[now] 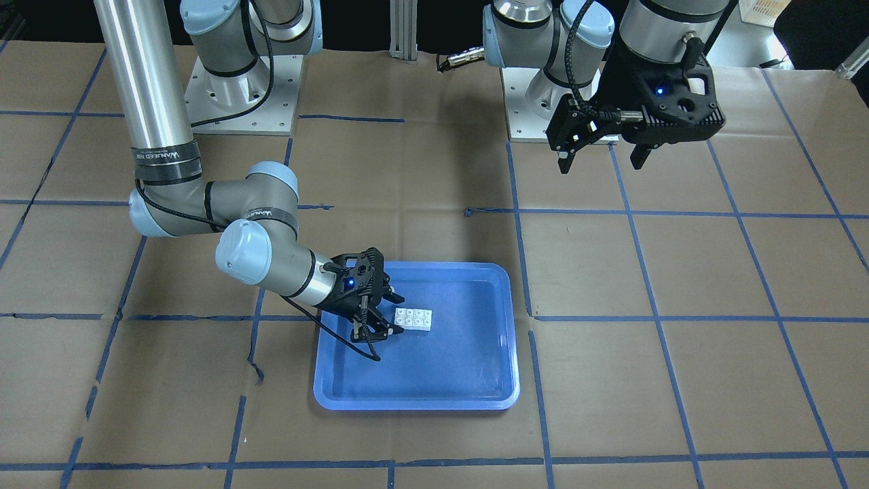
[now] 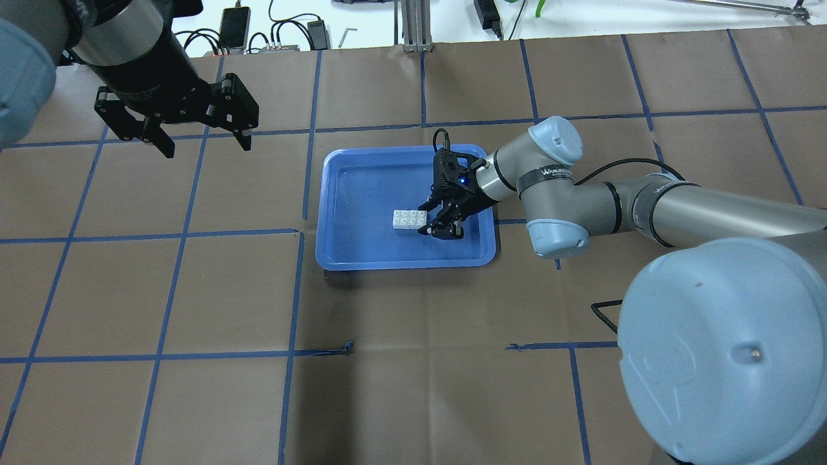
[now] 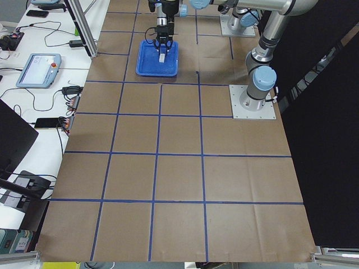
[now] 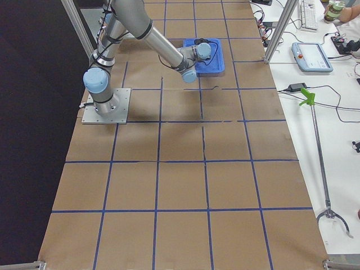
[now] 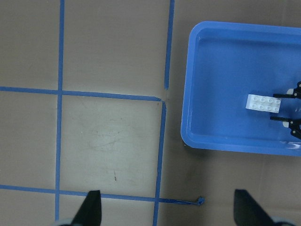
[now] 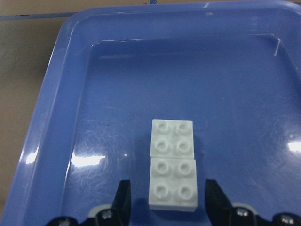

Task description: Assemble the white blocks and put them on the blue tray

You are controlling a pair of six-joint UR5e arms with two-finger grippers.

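The two white blocks [image 6: 172,162] are joined end to end into one short bar, lying flat with all eight studs up and a thin seam between them. The bar lies near the middle of the blue tray [image 2: 362,194], a scuffed, glossy, rimmed rectangle resting level mid-tabletop [image 2: 194,290].

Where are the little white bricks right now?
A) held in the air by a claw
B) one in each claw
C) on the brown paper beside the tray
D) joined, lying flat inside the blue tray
D: the white blocks lie joined as one bar on the floor of the blue tray, with the right gripper open around them, its fingers clear of them.
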